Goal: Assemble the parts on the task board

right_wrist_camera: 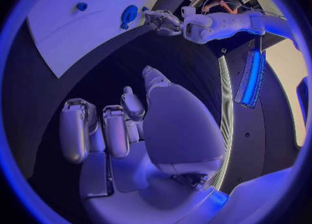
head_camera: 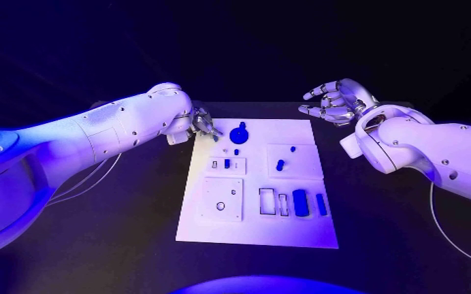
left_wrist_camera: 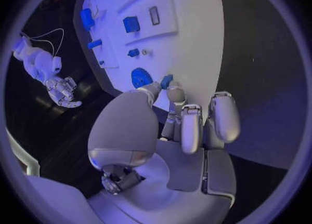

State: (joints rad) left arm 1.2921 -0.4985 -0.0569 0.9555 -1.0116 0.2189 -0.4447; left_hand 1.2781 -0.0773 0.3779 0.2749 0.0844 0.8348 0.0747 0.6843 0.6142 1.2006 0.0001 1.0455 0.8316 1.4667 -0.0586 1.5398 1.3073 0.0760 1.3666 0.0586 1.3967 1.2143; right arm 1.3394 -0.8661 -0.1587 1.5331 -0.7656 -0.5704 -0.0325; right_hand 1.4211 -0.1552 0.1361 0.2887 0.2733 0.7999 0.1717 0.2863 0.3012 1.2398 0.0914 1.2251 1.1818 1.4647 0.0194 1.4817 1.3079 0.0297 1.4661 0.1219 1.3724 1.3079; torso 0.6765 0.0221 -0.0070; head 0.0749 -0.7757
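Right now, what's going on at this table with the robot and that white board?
The robot is working on the white task board, which carries small blue parts. Its left hand is at the board's far left corner, fingers touching a small blue part beside the round blue part. Whether it holds that piece, I cannot tell. The right hand hovers off the board's far right corner, fingers spread, holding nothing.

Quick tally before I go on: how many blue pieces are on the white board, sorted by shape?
Round disc: 1 (the nub at its far edge is counted with it; I cannot tell if it is separate)
Wide block: 1
Narrow bar: 1
Small pieces: 5
Total: 8
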